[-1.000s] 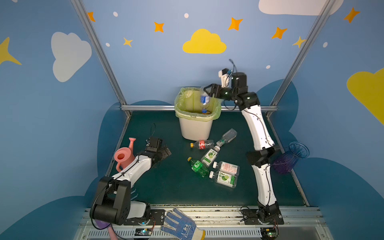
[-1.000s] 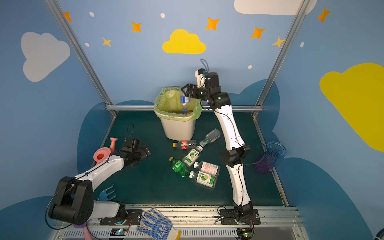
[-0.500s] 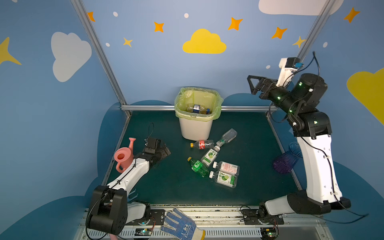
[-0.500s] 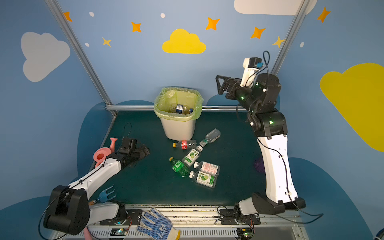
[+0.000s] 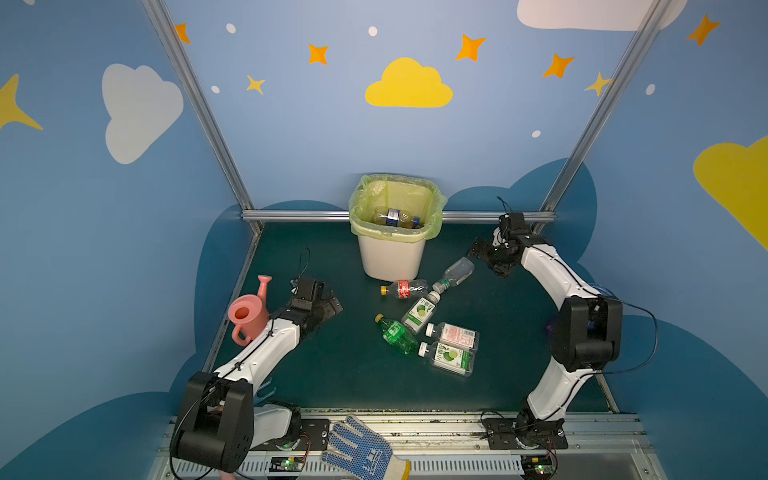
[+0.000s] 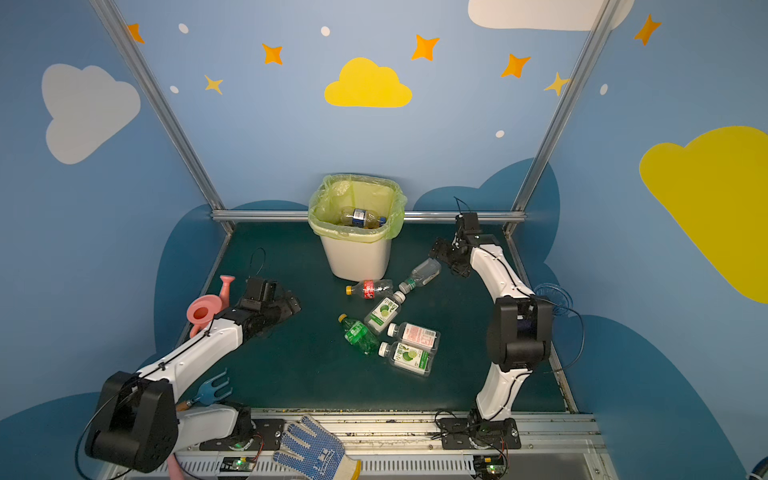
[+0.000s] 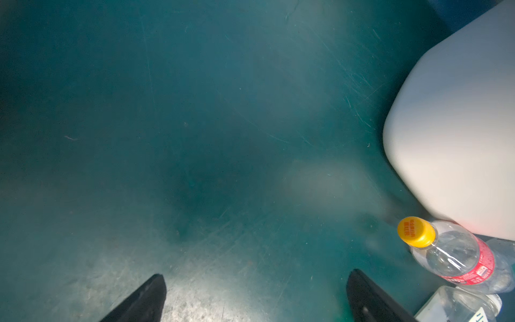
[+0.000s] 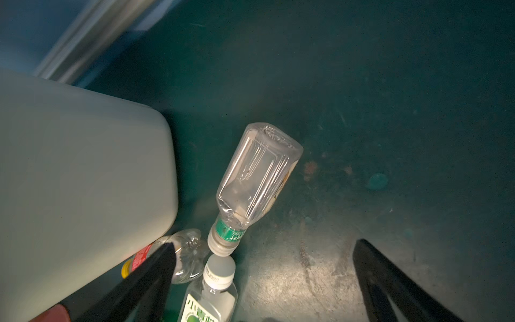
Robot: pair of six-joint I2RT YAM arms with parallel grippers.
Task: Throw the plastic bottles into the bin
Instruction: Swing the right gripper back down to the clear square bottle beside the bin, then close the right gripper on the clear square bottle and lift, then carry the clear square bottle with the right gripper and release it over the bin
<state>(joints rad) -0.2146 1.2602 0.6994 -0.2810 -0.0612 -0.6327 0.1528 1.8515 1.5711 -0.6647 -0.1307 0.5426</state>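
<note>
Inside the bin (image 5: 390, 262), at the back of the green table (image 5: 332, 374), I can see a few plastic bottles lying in the yellow-green liner, with a blue-labelled bottle (image 5: 392, 217) on top. Just in front of the bin's base a red-labelled bottle (image 5: 403, 288) with a yellow cap lies on its side, right beside the bin's white wall. Off the bin's front right corner lies a clear bottle (image 5: 455, 274) with a green neck band, its cap pointing to the front left and meeting the white cap of a lime-labelled bottle (image 5: 419, 311). Farther out from the bin lie a green bottle (image 5: 397, 332), a pink-labelled bottle (image 5: 453, 334) and a second lime-labelled bottle (image 5: 449, 357), close together.

My right gripper (image 5: 482, 262) hangs low to the right of the bin, near the clear bottle's base, jaws spread wide and holding nothing. My left gripper (image 5: 328, 305) sits low to the bin's front left, well apart from it, jaws also spread wide over the table.
</note>
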